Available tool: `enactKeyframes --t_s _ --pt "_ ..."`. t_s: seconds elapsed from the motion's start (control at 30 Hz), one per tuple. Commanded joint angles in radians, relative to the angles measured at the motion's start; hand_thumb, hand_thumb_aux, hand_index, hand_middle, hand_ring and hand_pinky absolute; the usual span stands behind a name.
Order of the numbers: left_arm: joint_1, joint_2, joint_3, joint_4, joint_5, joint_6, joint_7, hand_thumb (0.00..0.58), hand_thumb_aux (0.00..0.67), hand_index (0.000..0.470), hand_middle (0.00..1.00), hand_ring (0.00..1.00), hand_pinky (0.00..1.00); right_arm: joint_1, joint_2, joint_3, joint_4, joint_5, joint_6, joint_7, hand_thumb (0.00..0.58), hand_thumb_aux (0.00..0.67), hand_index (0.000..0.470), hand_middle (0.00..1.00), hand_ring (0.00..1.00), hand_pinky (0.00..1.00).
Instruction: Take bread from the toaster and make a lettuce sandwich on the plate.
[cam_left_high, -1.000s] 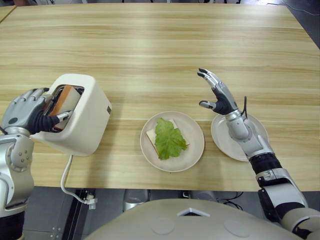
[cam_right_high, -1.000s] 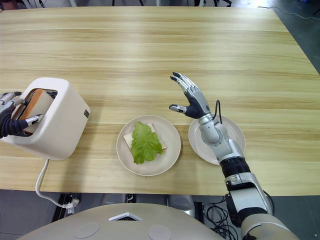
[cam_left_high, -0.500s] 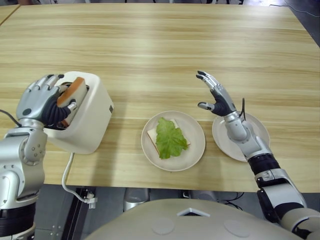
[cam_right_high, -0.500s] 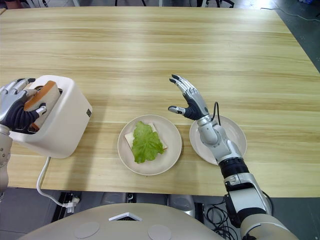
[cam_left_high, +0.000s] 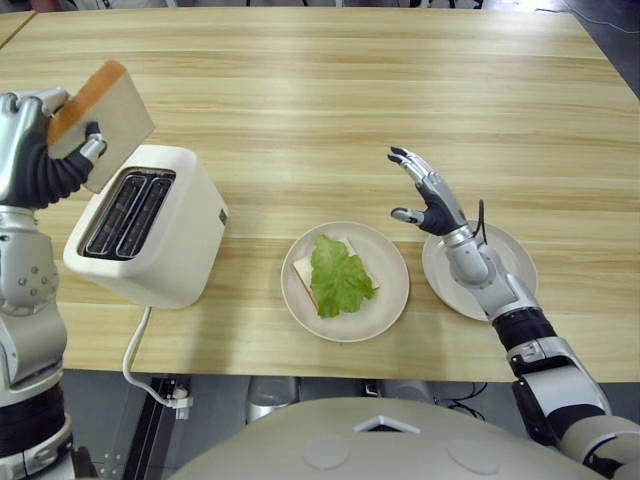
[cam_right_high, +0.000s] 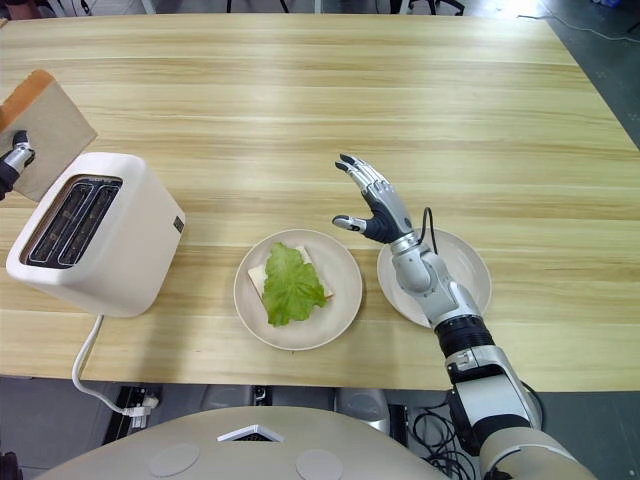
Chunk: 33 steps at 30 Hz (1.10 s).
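Holding a slice of bread (cam_left_high: 108, 108), the left hand (cam_left_high: 35, 152) sits raised at the table's left edge, fingers curled around the slice's lower left side. The slice is tilted, with its brown crust along the upper edge and its pale face turned toward the camera. It hangs above the far left corner of the toaster (cam_left_high: 160, 240) and is outside the slots.

The toaster is cream-white with a rounded body and stands on the wooden table (cam_left_high: 330, 80) at the near left. Its two slots (cam_left_high: 125, 212) face upward, side by side. A white power cord (cam_left_high: 133, 352) runs from its near side down over the table edge.

The centre plate (cam_left_high: 393, 292) is round and pale, near the front edge. It carries one slice of bread (cam_left_high: 302, 270) lying flat, with a green lettuce leaf (cam_left_high: 338, 277) spread over it. The leaf covers most of the slice, leaving a pale corner of bread showing on the left.

A second plate (cam_left_high: 441, 283) of a similar round, pale kind lies just right of the first, the two rims close together but apart.

The right hand (cam_left_high: 428, 197) is open and holds nothing, fingers spread and pointing up and away. It is raised above the table just beyond the gap between the two plates, and its forearm crosses over the second plate.
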Motion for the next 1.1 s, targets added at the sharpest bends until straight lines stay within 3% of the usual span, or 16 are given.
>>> enactKeyframes --t_s 0.03,0.2,0.4,0.57,0.77,1.1 --pt "-0.072 -0.05 -0.117 -0.043 -0.114 -0.013 -0.06 0.58 0.67 0.46 1.0 1.0 1.0 0.012 -0.019 -0.035 -0.039 0.01 -0.053 -0.042 0.0 0.0 0.0 0.0 0.0 0.0" --pt "-0.14 -0.224 -0.343 -0.058 -0.206 0.044 -0.122 0.58 0.67 0.46 1.0 1.0 1.0 0.078 -0.042 -0.075 -0.121 -0.006 -0.105 -0.094 0.0 0.0 0.0 0.0 0.0 0.0" --pt "-0.065 -0.411 -0.504 0.058 -0.258 0.084 -0.097 0.58 0.67 0.46 1.0 1.0 1.0 0.162 -0.063 -0.092 -0.183 -0.029 -0.104 -0.093 0.0 0.0 0.0 0.0 0.0 0.0" --pt "0.005 -0.494 -0.599 0.163 -0.321 0.109 -0.129 0.58 0.67 0.46 1.0 1.0 1.0 0.212 -0.083 -0.077 -0.22 -0.077 -0.127 -0.098 0.0 0.0 0.0 0.0 0.0 0.0" --pt "-0.037 -0.485 -0.582 0.234 -0.47 0.185 -0.24 0.58 0.67 0.46 1.0 1.0 1.0 0.26 -0.121 -0.075 -0.272 -0.186 -0.206 -0.16 0.0 0.0 0.0 0.0 0.0 0.0" --pt "-0.131 -0.438 -0.546 0.31 -0.668 0.28 -0.366 0.58 0.67 0.46 1.0 1.0 1.0 0.241 -0.115 -0.042 -0.249 -0.255 -0.202 -0.185 0.0 0.0 0.0 0.0 0.0 0.0"
